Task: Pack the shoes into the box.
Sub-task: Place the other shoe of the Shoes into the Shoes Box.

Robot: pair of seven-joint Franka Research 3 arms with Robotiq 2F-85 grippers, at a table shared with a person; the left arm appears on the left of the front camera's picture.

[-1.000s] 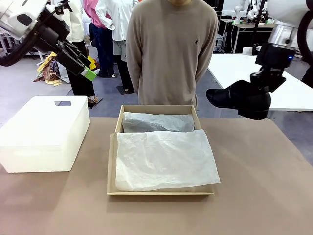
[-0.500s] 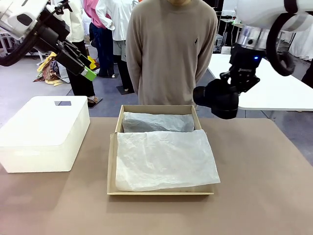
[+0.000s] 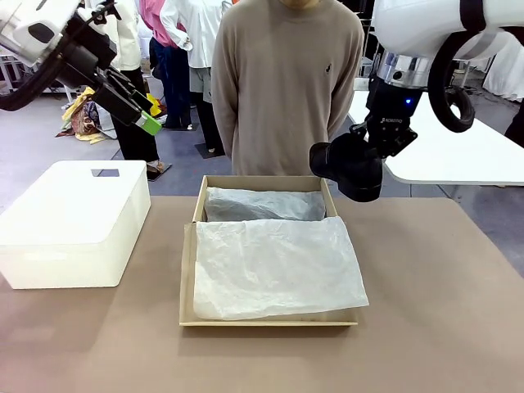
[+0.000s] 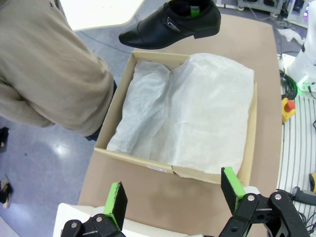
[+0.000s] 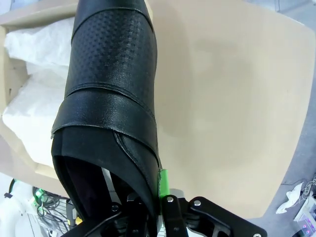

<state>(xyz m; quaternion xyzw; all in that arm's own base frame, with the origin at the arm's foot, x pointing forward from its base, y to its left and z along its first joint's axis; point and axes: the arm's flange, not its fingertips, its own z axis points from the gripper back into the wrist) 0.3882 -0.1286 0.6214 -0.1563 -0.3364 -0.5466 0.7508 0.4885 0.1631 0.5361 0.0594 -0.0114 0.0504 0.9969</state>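
One glossy black shoe [image 3: 345, 168] hangs in the air over the far right corner of the box [image 3: 187, 278], held at its heel opening by my right gripper [image 3: 370, 155], which is shut on it. In the right wrist view the shoe [image 5: 108, 89] runs away from the gripper [image 5: 159, 202], toe pointing to the table's far edge. White tissue paper [image 3: 274, 262] lines the tan box and covers its inside. My left gripper [image 3: 137, 110] is open and raised at the far left. Its wrist view shows its fingers [image 4: 115, 205] wide apart above the box [image 4: 112, 116], with the shoe [image 4: 173, 22] beyond.
A white plastic bin [image 3: 74, 221] with its lid on stands left of the box. A person in a beige sweater [image 3: 282, 82] stands at the table's far edge, right behind the box. Bare brown tabletop [image 3: 442, 295] lies to the right and in front.
My right arm has carried the shoe leftwards from a little further right to the box's far right corner, turning it as it went. The left arm has stayed still.
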